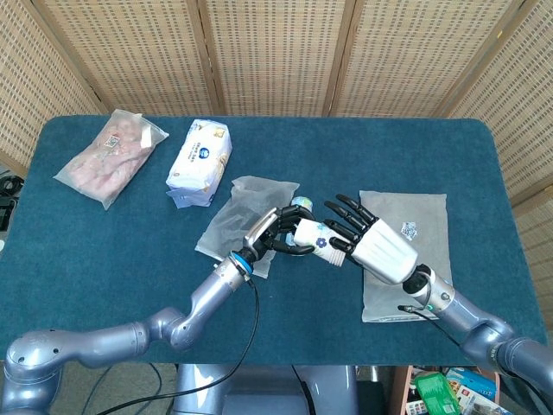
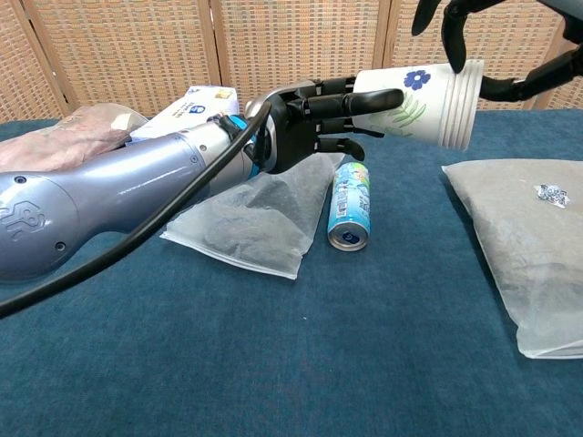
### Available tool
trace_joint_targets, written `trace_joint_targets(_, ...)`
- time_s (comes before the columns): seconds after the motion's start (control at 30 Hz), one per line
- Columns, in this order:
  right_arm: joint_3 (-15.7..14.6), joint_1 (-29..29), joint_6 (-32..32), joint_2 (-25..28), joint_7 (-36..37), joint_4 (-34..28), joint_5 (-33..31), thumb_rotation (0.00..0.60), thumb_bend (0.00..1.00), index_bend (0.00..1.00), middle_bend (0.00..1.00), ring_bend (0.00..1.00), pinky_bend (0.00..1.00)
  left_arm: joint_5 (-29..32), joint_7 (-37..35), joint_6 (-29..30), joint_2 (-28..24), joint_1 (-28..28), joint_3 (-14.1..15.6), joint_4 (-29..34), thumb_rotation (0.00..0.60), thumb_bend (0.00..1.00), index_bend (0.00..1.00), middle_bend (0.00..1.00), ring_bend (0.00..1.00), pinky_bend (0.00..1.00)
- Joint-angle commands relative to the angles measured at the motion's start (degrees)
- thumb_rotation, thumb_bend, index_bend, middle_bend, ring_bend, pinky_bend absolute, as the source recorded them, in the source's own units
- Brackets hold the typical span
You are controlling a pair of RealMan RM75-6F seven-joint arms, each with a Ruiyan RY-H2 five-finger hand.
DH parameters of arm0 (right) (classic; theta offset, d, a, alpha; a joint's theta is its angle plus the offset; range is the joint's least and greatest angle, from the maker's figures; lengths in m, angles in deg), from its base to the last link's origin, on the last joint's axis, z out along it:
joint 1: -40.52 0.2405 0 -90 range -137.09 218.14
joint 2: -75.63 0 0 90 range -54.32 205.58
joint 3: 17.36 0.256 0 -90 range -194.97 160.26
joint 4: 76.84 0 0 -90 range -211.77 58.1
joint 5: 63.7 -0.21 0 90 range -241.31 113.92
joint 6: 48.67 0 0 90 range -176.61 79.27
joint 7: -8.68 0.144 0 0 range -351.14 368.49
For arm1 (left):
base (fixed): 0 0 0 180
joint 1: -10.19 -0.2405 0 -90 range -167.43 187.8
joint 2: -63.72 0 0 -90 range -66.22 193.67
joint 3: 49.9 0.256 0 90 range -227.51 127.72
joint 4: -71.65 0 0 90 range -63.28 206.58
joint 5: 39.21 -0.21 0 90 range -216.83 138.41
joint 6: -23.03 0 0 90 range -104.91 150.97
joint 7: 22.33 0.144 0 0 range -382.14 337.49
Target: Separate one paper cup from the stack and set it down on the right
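A stack of white paper cups (image 2: 419,105) with a blue flower print hangs on its side above the table; in the head view the stack (image 1: 313,238) shows between both hands. My left hand (image 2: 314,118) grips the stack's narrow bottom end, and it also shows in the head view (image 1: 275,232). My right hand (image 1: 371,242) reaches in from the right. In the chest view its fingers (image 2: 453,41) curl over the top of the rims and its thumb lies against the open end, pinching the outermost cup.
A small drink can (image 2: 351,205) lies under the cups on the blue table (image 1: 104,251). A clear plastic bag (image 2: 255,223) is under my left forearm. A grey pouch (image 1: 406,251) lies to the right. A tissue pack (image 1: 200,156) and a pink bag (image 1: 111,156) are far left.
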Motion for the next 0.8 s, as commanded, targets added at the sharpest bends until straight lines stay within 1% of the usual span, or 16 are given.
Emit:
trace_joint_targets(0.03,-0.07,-0.26,0.94,0.26,-0.36,0.41,0.25,0.6,0.6,0.67,0.43,0.17,0.2,0.08,0.07,0.07,-0.33,-0.27,0.04,-0.22,0.6,0.09,0.51,0.5,0.46,0.59)
trace_joint_targets(0.5,-1.88,-2.69,5.02,1.38,0.23,4.0,1.2,0.6,0.6,0.67,0.44,0.17,0.2,-0.73,-3.59,0.19,-4.31,-3.51,0.4,-1.23,0.6,0.09,0.51,0.5,0.46,0.59)
trace_joint_targets(0.67,-2.51,-3.55,6.13,2.1,0.06,5.05,1.52,0.6,0.6,0.67,0.44,0.17,0.2,-2.52,-3.9,1.14,-7.43,-5.17,1.19,-1.93,0.6,0.1,0.51,0.5,0.46,0.59)
trace_joint_targets(0.8,-3.09,-4.04,5.91,3.09,-0.15,5.73,1.46,0.6,0.6,0.68,0.44,0.17,0.2,-5.78,-1.54,3.33,-11.57,-6.83,2.91,-2.77,0.6,0.11,0.51,0.5,0.46,0.59)
